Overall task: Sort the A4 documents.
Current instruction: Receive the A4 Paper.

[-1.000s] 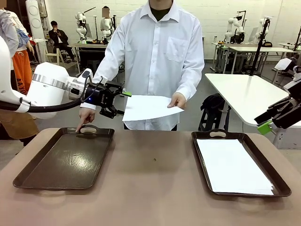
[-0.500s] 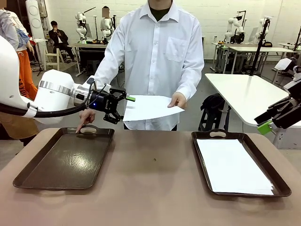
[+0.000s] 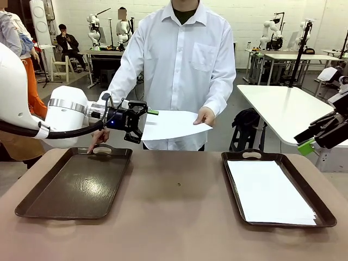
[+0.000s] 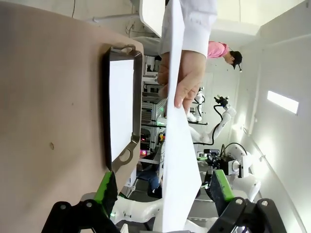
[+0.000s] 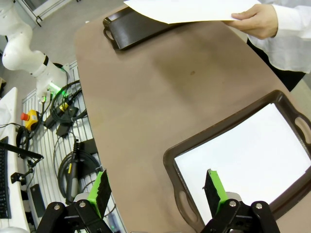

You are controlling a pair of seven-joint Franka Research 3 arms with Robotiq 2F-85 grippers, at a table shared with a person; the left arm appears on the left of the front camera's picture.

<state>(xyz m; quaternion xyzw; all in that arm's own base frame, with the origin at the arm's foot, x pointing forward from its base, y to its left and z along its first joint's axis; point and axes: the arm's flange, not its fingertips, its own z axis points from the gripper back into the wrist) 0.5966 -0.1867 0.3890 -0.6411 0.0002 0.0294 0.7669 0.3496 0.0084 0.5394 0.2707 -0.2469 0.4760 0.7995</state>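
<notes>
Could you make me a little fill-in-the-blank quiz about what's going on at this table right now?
1. The person's hand holds out a single white ____ above the table.
2. The left gripper meets its edge with jaws ____.
3. The other sheets lie in the ____ tray.
4. The person's other hand points at the ____ tray.

Missing words: sheet; open; right; left

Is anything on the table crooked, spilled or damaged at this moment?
Nothing stands out. The sheets lie flat in the right tray, only slightly fanned at the near edge. The left tray is bare. The person holds one sheet level.
</notes>
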